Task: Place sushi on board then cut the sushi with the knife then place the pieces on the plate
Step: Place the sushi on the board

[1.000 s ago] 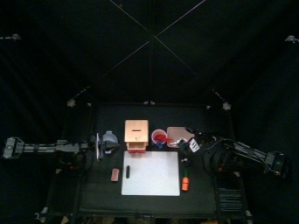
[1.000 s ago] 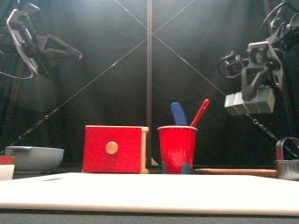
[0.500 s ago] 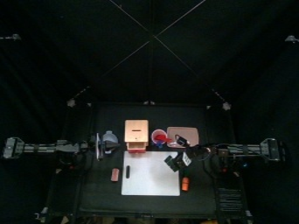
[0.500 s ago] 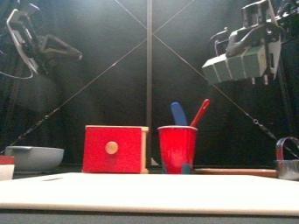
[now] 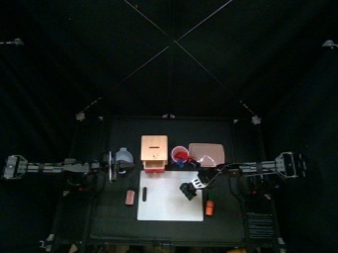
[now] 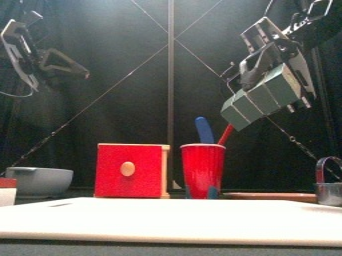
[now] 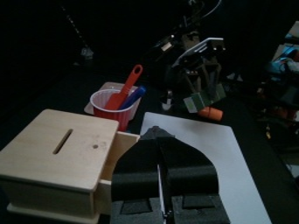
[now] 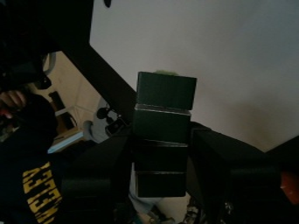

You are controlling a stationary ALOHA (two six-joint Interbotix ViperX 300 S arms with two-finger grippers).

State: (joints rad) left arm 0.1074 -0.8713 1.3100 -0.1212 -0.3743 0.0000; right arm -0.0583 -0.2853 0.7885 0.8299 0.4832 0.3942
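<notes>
The right gripper has swung inward from the tabletop's right side. A second ago it hung near the pink tray; now it is over the right part of the white cutting board. In the front view it first rose, then came lower again, and it now tilts with its jaws pointing down and to the left. The sushi roll clamped in it now has the board behind it. The left arm sits slightly lower.

Dark sushi roll of stacked blocks hangs over white board. Blue knife stands in red cup at board's twelve o'clock; pink plate at one.
</notes>
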